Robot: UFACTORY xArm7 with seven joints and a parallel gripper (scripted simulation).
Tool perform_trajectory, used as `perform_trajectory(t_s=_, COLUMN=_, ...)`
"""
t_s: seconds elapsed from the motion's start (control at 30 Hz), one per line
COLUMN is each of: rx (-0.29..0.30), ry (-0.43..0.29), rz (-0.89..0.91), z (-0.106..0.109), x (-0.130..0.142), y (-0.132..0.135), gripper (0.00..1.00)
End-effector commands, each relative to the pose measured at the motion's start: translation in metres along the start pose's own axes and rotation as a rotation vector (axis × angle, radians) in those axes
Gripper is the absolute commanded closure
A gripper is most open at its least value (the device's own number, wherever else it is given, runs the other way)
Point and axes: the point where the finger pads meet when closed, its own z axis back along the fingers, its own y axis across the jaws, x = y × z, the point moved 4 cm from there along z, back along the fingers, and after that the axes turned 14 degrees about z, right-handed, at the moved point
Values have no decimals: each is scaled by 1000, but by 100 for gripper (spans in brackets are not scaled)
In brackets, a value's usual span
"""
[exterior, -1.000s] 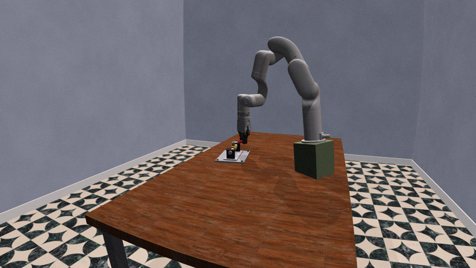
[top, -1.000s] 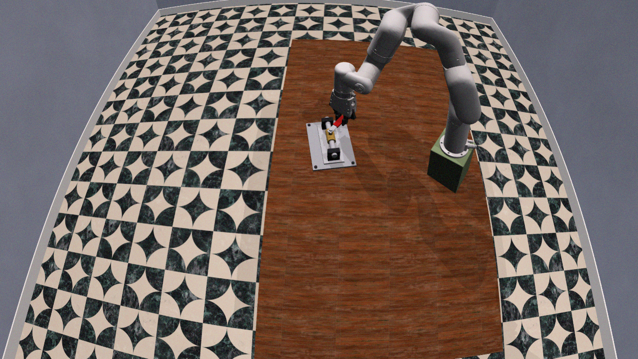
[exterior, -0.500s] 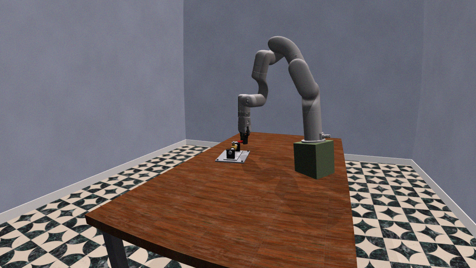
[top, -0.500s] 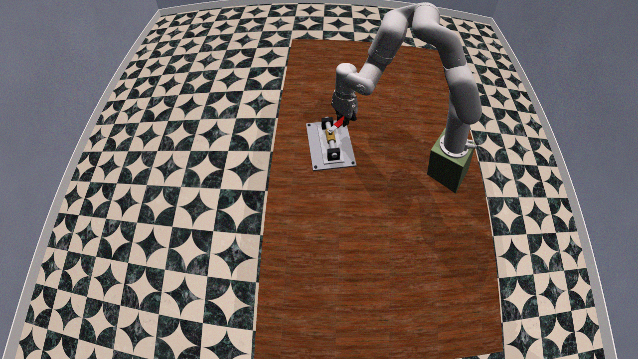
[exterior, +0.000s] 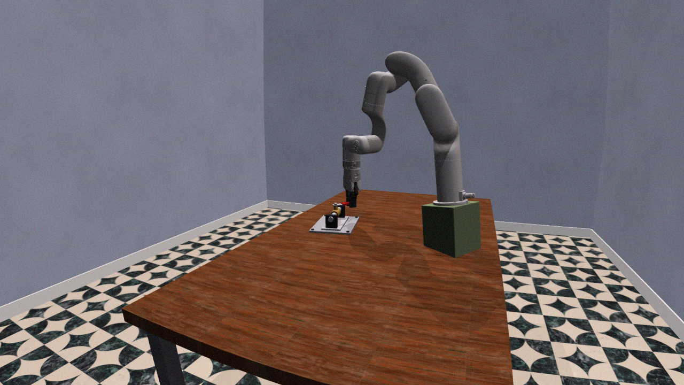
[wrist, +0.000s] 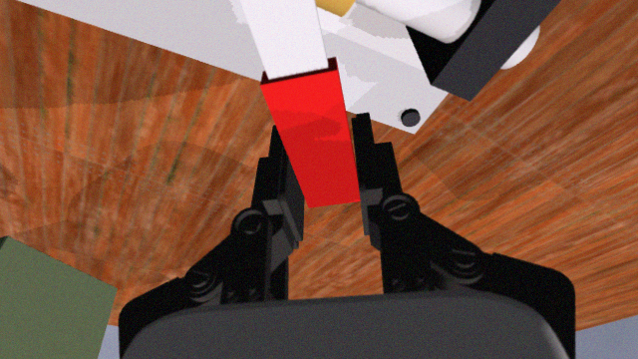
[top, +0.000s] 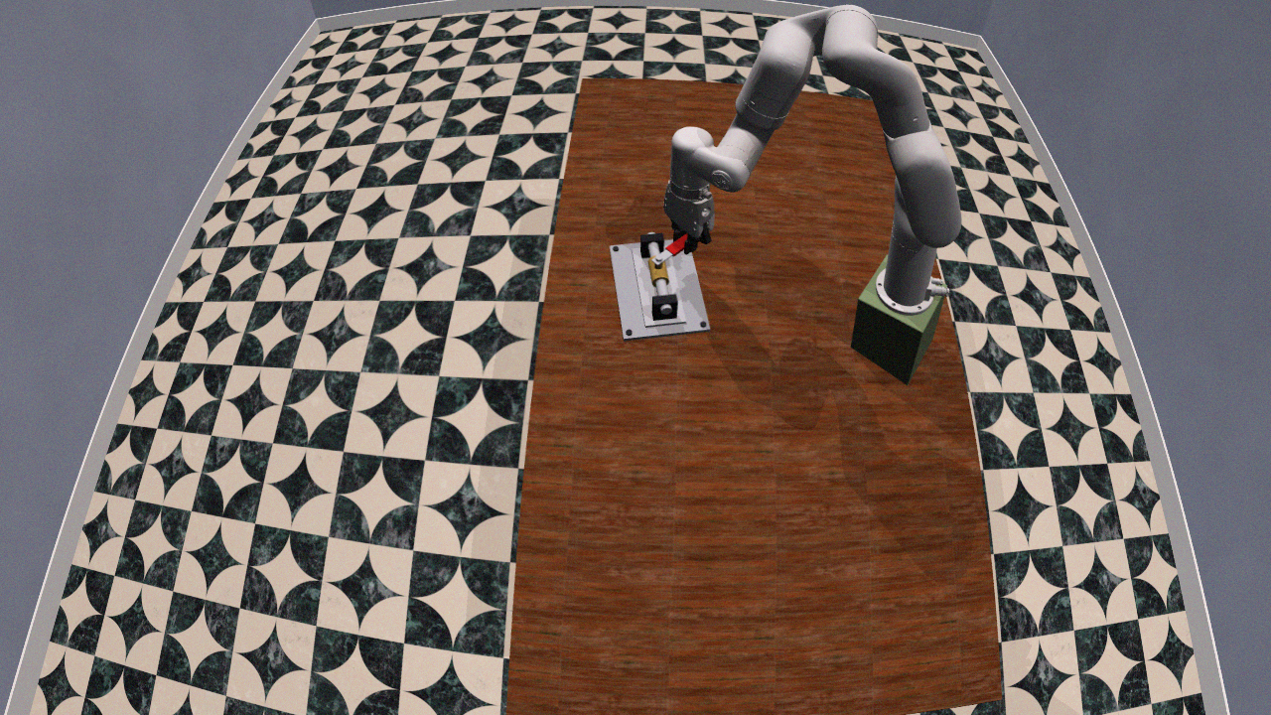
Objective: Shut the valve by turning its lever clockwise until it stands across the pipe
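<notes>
The valve (top: 659, 277) has a white pipe with a brass middle, held in two black blocks on a grey plate (top: 658, 292). Its lever (top: 674, 247) is a white strip with a red end (wrist: 313, 137). It stands slantwise to the pipe, pointing to the far right off the plate. My gripper (wrist: 326, 144) is shut on the lever's red end, one black finger on each side. In the exterior view the gripper (exterior: 351, 200) hangs straight down over the lever's red end (exterior: 345, 203), above the table.
The arm's green base block (top: 896, 329) stands on the wooden table to the right of the valve; it also shows in the wrist view (wrist: 47, 299). The plate lies near the table's left edge.
</notes>
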Motion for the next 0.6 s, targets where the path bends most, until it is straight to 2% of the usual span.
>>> perform_trajectory(t_s=0.0, rx=-3, ry=2, rz=-31, z=1, x=-1, y=-4, gripper=100)
perform_trajectory(t_s=0.57, rx=-3, ry=2, rz=-131, z=1, x=-4, y=-11, gripper=100)
